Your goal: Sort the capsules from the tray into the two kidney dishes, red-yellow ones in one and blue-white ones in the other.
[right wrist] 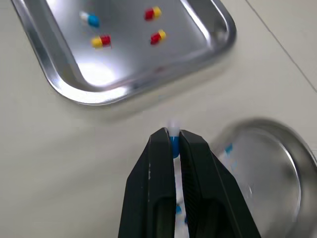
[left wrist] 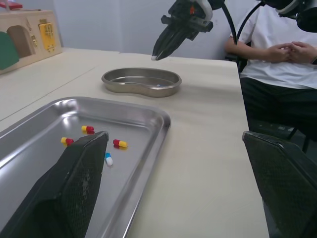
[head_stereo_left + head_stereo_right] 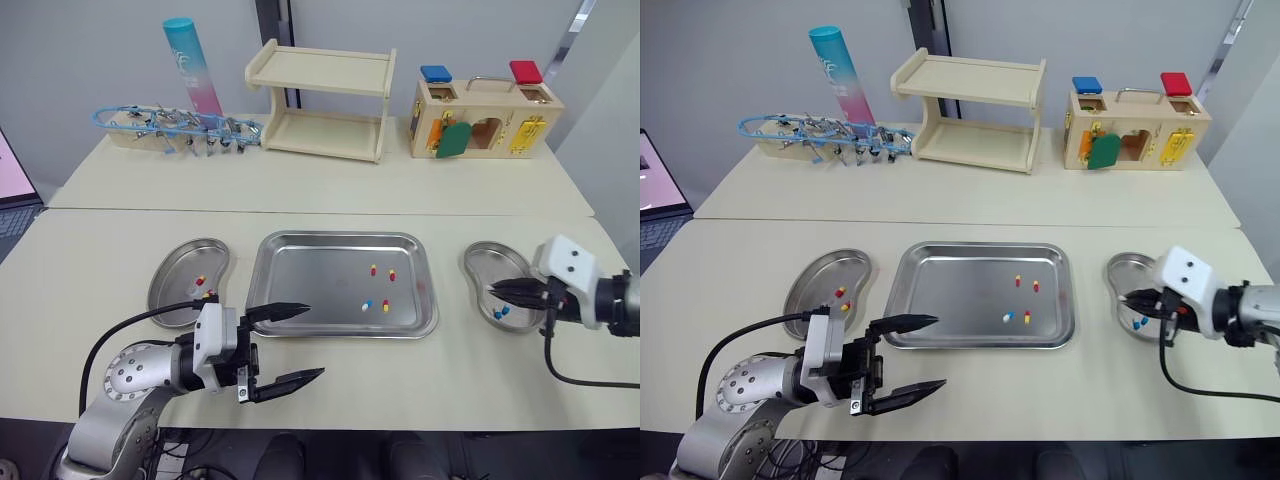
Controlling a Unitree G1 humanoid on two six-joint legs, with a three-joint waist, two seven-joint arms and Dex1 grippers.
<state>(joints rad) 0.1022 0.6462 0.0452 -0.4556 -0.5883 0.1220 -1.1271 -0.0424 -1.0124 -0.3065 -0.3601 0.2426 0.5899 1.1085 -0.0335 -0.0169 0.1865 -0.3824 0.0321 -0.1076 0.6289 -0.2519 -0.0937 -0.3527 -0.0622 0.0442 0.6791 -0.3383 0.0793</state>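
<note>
Left gripper (image 3: 315, 341) is hanging spread by tray (image 3: 345, 237); right gripper (image 3: 495, 290) is pinching blue-white capsule (image 1: 174, 141), lengthwise along fingers (image 1: 153, 168), white end outward.

A near cream table (image 3: 90, 260) butts against a far table (image 3: 300, 185) before a pale grey wall (image 3: 90, 60). The far table carries a 2-tier wooden shelf (image 3: 320, 72), a wooden latch box (image 3: 490, 112) and a blue-pink tube (image 3: 195, 70).

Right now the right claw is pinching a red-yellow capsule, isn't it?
Not quite. The right claw is pinching a blue-white capsule, not a red-yellow one; the right wrist view shows its blue end in the grip.
</note>
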